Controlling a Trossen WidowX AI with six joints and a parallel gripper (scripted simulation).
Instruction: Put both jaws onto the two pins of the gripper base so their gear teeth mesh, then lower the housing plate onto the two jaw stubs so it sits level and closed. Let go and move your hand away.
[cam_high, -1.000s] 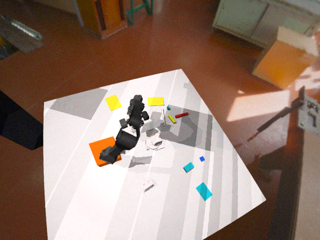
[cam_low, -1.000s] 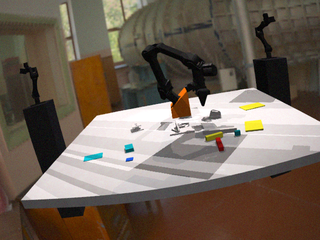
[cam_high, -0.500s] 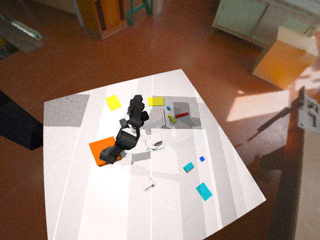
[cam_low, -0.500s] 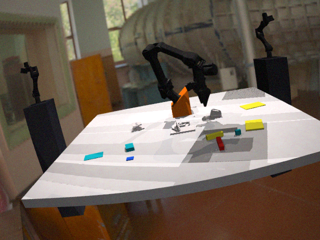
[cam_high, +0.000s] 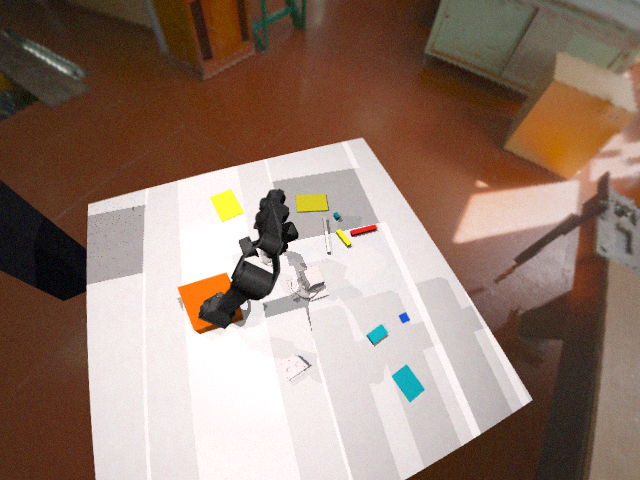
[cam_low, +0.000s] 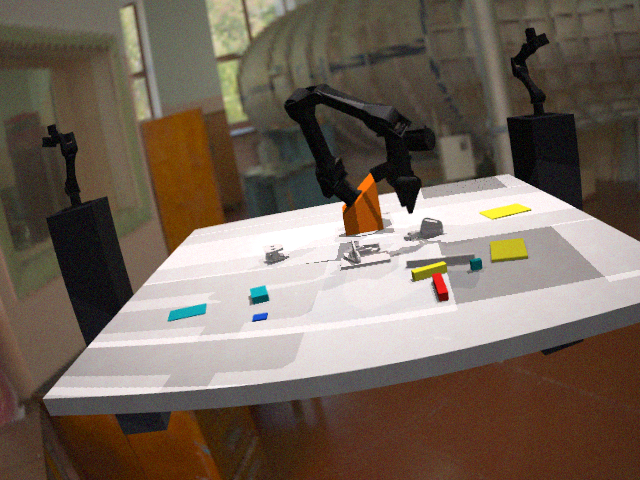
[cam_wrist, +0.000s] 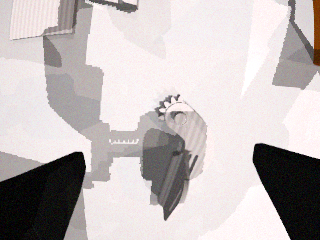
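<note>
A pale grey jaw with gear teeth (cam_wrist: 194, 134) (cam_low: 432, 228) lies on the table, its toothed, holed end toward the top of the wrist view. In the top view the arm mostly hides it. My gripper (cam_wrist: 171, 158) (cam_low: 410, 210) is open and empty, its fingers wide apart on either side of the jaw in the wrist view and above the table. A pale flat plate (cam_low: 379, 258) lies mid-table with a raised part and a curved part at it; their fit is unclear. A small pale part (cam_high: 295, 366) (cam_low: 274, 253) with two round marks stands apart. I cannot tell which is base or housing.
The orange block (cam_high: 204, 291) (cam_low: 364, 211) is at the arm's foot. A thin pale bar (cam_high: 326, 237), a yellow bar (cam_high: 343, 237) and a red bar (cam_high: 363, 230) lie on the table's far side in the top view. Yellow, teal and blue pieces lie farther out.
</note>
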